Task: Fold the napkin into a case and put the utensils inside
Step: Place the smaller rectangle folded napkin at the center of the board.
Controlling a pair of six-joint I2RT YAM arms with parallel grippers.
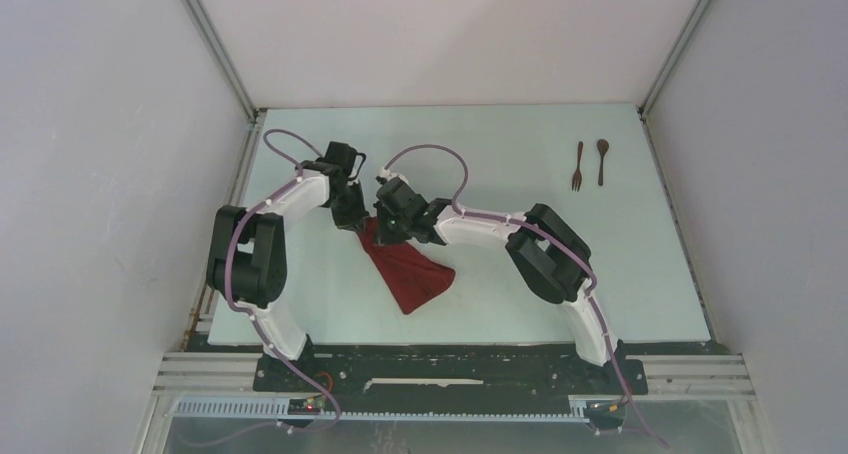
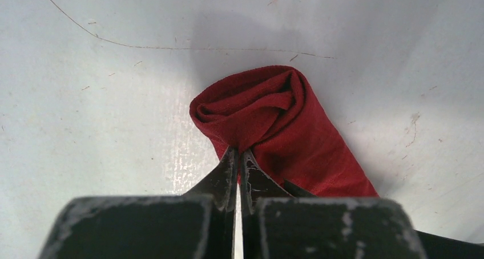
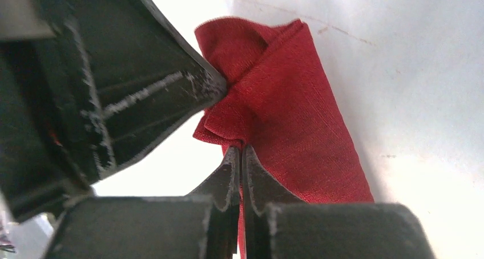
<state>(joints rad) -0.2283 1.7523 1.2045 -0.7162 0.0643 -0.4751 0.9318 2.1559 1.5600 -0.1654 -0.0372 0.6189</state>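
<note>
The left gripper (image 2: 238, 156) is clamping its jaws together on a gathered edge of the napkin (image 2: 279, 122). The right gripper (image 3: 240, 152) is doing the same, jaws closed on a fold at the same end. In the right wrist view the two claws are sitting just beside each other, the left one touching the cloth above the right one's pinch.

From this shared pinch the napkin is running away from both claws as one flat folded panel. In the top view its long axis is slanting from the grippers, near the middle of the table (image 1: 340, 304), toward the near right, and the panel is widening at its free end. The cloth is not yet forming a case.

The fork (image 1: 577, 167) and spoon (image 1: 602, 162) are lying side by side at the far right, well apart from the napkin. The right gripper is the nearer of the two to them.
</note>
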